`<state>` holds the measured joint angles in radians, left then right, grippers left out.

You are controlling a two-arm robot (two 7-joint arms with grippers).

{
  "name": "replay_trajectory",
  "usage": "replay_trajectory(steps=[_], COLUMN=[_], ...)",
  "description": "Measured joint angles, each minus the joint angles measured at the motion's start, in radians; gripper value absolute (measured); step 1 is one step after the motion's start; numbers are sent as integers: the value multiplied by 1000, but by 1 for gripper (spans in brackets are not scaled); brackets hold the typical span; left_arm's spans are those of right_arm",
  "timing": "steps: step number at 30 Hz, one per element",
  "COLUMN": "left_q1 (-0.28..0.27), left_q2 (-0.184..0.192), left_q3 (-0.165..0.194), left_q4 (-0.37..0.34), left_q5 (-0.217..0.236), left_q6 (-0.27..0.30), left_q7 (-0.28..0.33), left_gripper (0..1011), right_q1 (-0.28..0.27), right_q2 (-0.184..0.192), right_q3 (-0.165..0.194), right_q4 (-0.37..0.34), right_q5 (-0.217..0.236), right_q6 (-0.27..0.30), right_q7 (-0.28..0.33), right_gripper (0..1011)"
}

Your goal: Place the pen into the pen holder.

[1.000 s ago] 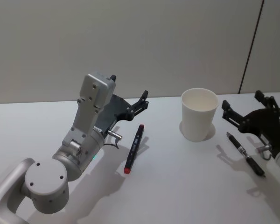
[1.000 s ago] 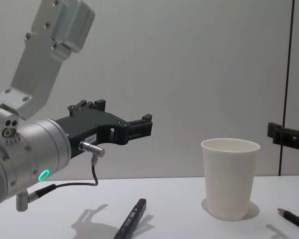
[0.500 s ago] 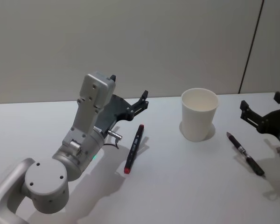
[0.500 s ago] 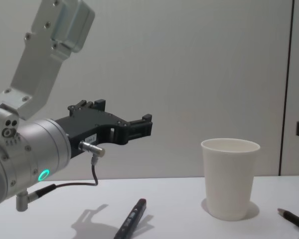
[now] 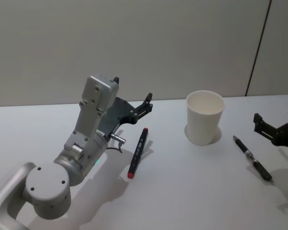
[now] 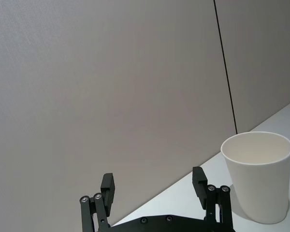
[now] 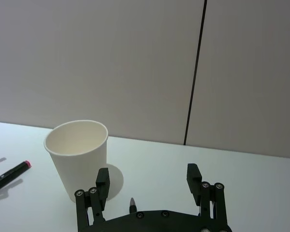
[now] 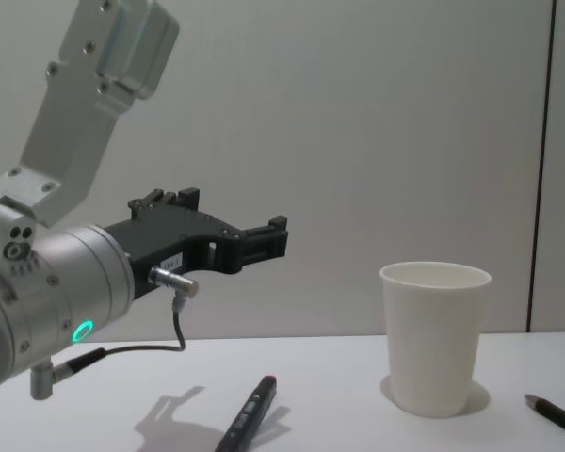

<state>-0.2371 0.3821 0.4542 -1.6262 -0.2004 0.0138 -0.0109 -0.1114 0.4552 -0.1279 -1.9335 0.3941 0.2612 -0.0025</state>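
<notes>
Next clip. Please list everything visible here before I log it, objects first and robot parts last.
paper cup: one, white, upright on the table, between the two pens.
red-tipped pen: one, black with a red end, lying left of the cup.
dark pen: one, dark, lying right of the cup.
table: one, white, under everything.
wall: grey, behind the table, with a dark vertical seam.
left end effector: one, black, open, raised above the table left of the cup.
right end effector: one, black, open, right of the dark pen.
</notes>
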Motion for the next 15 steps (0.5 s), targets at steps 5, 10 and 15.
replay_trajectory(steps=[5,10,15], left_q1=[0,0,0], left_q2=[0,0,0], left_q3=[0,0,0], left_q4=[0,0,0], left_q5=[0,0,0], left_q6=[0,0,0], left_q7=[0,0,0], left_gripper=[1001,1001,1001], right_q1=[-9,-15,-20], right_q2=[2,-2,-13], right_q3=[3,3,2], right_q4=[-29,-48,-60], right_q5=[8,12,13], right_q6=[74,135,198], right_q7=[-21,-43,-74], right_gripper=[1001,1001,1001])
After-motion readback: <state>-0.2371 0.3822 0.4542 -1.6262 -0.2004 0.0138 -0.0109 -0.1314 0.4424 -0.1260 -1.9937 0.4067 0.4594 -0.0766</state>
